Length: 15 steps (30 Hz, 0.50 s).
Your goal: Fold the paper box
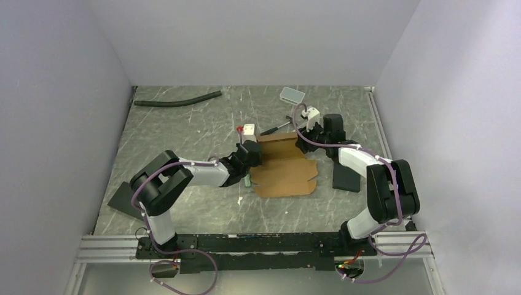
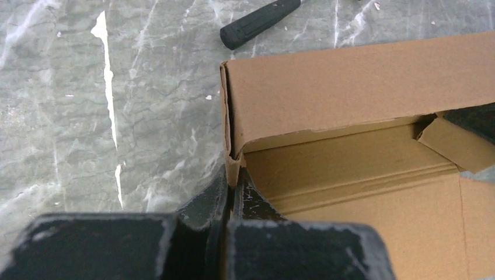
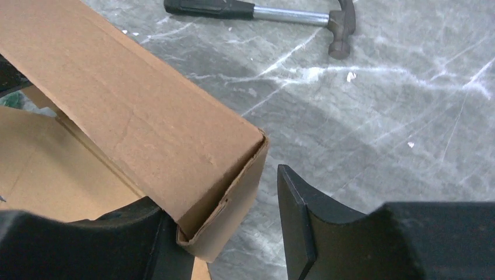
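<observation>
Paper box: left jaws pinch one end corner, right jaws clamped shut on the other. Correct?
Not quite. The right jaws are open, not clamped: the right wrist view shows them straddling the paper box corner, one finger standing clear of it. The left jaws do pinch the other corner.

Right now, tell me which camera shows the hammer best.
The right wrist view: the hammer lies close, black handle, steel shaft and head all visible. The left wrist view catches only part of its handle at the top edge. The top external view shows it small, beyond the paper box.
</observation>
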Each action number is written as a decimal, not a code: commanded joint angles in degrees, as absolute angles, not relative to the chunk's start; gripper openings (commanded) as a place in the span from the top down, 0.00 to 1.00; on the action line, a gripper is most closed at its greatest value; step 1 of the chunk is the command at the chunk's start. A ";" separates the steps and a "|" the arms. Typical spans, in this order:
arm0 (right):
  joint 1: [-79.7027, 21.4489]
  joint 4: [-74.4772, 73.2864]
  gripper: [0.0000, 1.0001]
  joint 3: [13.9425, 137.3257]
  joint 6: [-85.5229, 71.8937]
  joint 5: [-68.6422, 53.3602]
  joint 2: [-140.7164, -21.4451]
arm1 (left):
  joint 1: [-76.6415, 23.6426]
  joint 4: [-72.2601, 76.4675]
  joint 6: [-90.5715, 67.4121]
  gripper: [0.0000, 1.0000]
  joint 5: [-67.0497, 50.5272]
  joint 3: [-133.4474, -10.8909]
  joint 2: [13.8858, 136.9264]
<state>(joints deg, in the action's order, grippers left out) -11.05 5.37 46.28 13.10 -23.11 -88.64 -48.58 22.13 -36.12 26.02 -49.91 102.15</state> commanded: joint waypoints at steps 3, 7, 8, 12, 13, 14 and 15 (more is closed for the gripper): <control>-11.07 9.24 0.53 47.49 19.10 -26.53 -87.50 | -49.32 20.74 -36.84 1.00 22.26 -51.57 101.42; -11.11 7.80 0.78 48.37 17.97 -23.20 -89.06 | -49.39 19.82 -38.17 1.00 21.87 -52.10 101.43; -11.27 7.57 0.86 48.46 17.60 -21.23 -89.18 | -49.34 19.33 -38.73 1.00 21.96 -52.30 101.35; -13.51 8.59 1.00 48.34 16.43 -9.55 -89.35 | -49.37 13.62 -43.34 1.00 23.54 -55.11 101.25; -14.18 9.40 1.00 48.00 16.28 -7.68 -89.35 | -49.31 12.28 -44.43 1.00 23.62 -55.67 101.25; -14.96 10.16 1.00 47.65 16.19 -6.23 -89.39 | -49.37 11.41 -45.34 1.00 23.52 -56.12 101.21; -15.73 10.73 1.00 47.37 16.00 -5.33 -89.46 | -49.35 11.00 -45.92 1.00 23.25 -56.38 101.12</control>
